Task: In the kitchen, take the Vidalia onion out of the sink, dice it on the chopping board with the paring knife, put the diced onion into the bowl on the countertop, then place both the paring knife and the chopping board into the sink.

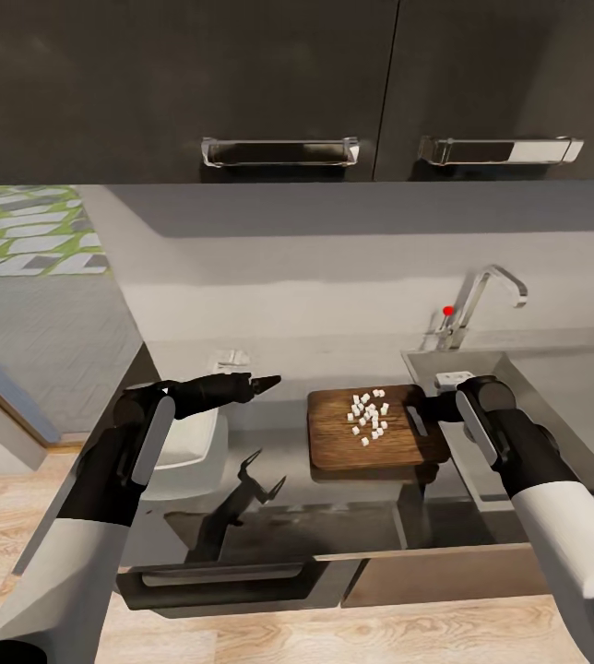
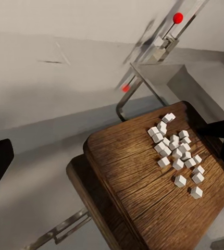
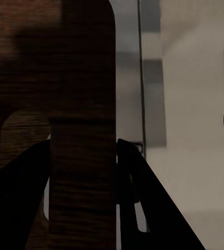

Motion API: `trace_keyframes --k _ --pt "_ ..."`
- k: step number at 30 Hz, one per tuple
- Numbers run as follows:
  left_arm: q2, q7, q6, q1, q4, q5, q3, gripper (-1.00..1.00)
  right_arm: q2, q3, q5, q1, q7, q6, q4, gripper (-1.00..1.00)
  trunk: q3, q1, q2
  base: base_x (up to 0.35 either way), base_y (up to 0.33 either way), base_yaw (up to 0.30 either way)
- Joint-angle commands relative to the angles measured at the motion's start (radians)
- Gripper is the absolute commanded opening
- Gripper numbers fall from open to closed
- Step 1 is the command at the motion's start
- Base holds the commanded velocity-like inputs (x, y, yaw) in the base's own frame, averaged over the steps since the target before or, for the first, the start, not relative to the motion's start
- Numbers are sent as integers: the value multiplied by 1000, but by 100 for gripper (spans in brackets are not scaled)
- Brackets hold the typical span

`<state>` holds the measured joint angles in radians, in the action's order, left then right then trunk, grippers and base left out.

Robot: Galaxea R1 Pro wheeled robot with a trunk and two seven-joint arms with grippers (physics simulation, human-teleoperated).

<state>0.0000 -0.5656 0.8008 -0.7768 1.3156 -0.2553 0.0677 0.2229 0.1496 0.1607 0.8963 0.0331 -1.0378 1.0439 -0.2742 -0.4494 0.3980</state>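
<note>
Beside the sink (image 1: 481, 369), your right claw (image 1: 429, 407) grips the chopping board (image 1: 371, 432) by its handle end, diced onion (image 1: 369, 417) piled on it. Your left claw (image 1: 265, 380) hovers open above the bowl (image 1: 186, 452).

The head view looks forward and steeply down from above the dark brown rectangular wooden chopping board (image 1: 375, 433), far enough back to take in the dark cabinets above it, the chrome faucet (image 1: 481, 304) behind it and the wooden floor before it. The left wrist view sits much nearer, off the board's (image 2: 153, 192) end away from the faucet (image 2: 164, 47), facing obliquely across its grain (the small white onion cubes (image 2: 177, 151) fill the middle distance). The right wrist view is closest, pressed against the board's (image 3: 81, 156) slotted end, looking down past its edge. All three share the board.
</note>
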Motion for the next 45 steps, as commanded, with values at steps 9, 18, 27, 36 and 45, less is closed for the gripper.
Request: trace_keyframes --k 9,18,27,36,45 --pt "0 0 6 -1 0 -3 0 100 1 2 -1 1 3 -4 1 -100 -2 -1 2 0 0 0" --pt "0 0 6 -1 0 -3 0 100 1 1 0 1 4 -4 1 -100 5 -1 2 0 0 0" --pt "0 0 6 -1 0 -3 0 100 1 1 0 1 4 -4 1 -100 18 -1 2 0 0 0" --pt "0 0 5 -1 -1 -2 0 100 1 1 0 1 4 -4 1 -100 31 -1 2 0 0 0" --pt "0 0 6 -1 -1 -3 0 100 1 1 0 1 4 -4 2 -100 44 -1 2 0 0 0"
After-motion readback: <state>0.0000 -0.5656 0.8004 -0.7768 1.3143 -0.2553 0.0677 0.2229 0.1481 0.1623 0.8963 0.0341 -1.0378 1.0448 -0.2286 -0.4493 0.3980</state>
